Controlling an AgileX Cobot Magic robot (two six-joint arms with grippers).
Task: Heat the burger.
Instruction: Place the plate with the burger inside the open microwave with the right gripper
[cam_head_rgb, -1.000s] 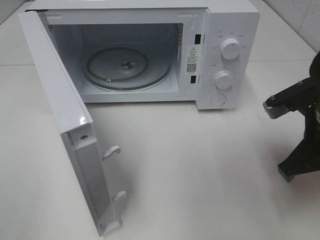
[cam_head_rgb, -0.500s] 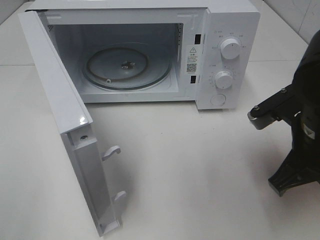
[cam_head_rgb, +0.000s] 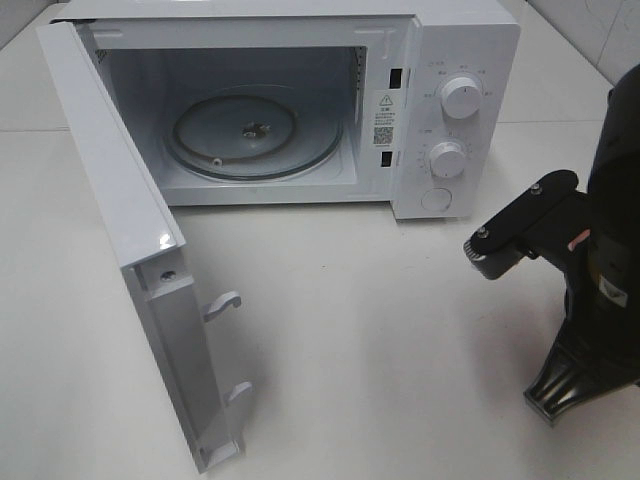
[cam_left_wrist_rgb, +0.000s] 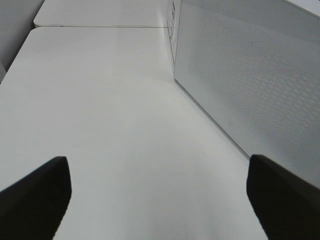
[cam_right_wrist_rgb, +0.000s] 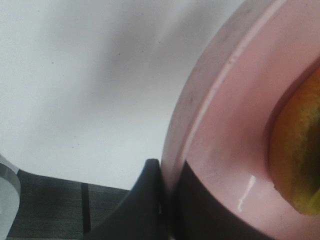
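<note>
R gripper is pinching the rim of the pink plate, one dark finger under the edge and one inside it, pressed tight on the lip. The burger sits on that plate, inboard of the rim; only a curved bit of golden bun shows at the edge of the R wrist view. In the high view the R arm stands at the far right of the table, to the right of the microwave and below its two knobs. Microwave door is swung wide to the left, glass turntable bare inside. L gripper is spread wide w/ nothing btwn its fingertips, low over the table, beside the door's mesh panel.
</note>
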